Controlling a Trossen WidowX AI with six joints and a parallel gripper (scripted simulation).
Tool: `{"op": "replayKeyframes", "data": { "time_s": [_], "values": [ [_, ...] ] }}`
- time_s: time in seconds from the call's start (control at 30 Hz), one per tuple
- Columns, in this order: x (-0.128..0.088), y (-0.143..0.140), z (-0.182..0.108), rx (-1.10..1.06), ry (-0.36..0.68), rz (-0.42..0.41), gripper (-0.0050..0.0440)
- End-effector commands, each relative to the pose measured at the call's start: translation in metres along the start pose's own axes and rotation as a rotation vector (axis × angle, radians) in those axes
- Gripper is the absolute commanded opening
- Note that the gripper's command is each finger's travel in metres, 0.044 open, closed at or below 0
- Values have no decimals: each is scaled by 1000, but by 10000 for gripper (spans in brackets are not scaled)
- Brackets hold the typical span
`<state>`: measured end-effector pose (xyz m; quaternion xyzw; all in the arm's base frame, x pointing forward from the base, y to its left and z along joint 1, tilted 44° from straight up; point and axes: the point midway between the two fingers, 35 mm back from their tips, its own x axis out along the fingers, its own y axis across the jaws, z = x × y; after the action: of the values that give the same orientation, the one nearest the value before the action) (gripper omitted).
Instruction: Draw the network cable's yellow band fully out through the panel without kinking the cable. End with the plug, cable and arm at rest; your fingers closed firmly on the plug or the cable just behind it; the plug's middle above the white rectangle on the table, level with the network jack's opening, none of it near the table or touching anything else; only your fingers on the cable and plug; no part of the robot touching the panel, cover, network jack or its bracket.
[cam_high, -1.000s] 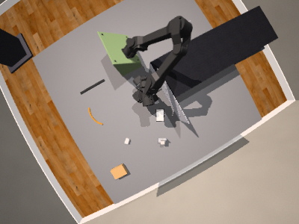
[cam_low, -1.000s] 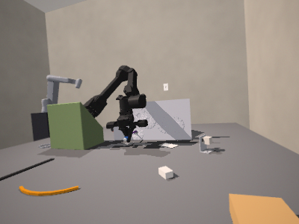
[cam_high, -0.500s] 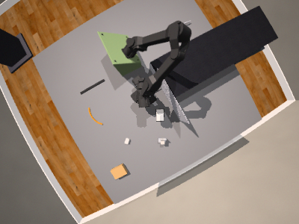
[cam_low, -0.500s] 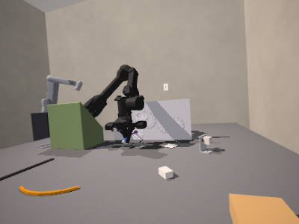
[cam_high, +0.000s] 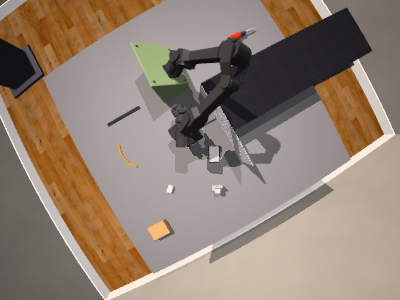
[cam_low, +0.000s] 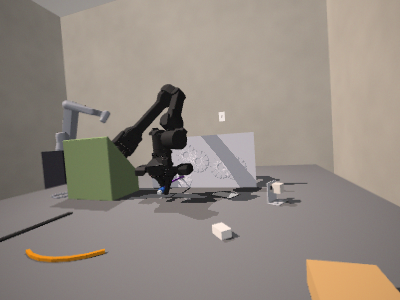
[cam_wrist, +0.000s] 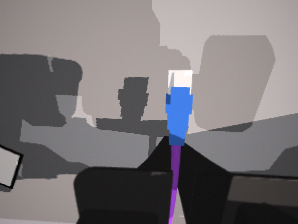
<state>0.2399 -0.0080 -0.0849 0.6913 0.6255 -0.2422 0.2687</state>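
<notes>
Gripping the purple network cable (cam_wrist: 174, 170) just behind its blue plug (cam_wrist: 179, 111), jaws shut tight, plug jutting ahead, low over the bench (cam_low: 165, 250). Risking a kink if hauled sideways against the panel (cam_low: 225, 160) behind; dragging along the bench likewise.

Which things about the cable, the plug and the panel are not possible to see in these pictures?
- Yellow band: in no view; the purple cable runs between the closed fingers and out the bottom edge.
- Plug over the white rectangle: top view, gripper hides the plug.
</notes>
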Motion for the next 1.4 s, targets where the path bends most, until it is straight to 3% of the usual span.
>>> {"op": "replayKeyframes", "data": {
  "time_s": [0.0, 1.37],
  "values": [
    [-10, 8, 28, -5, -78, 18, -50],
    [-17, 4, 119, -4, -82, 19, -50]
  ]
}}
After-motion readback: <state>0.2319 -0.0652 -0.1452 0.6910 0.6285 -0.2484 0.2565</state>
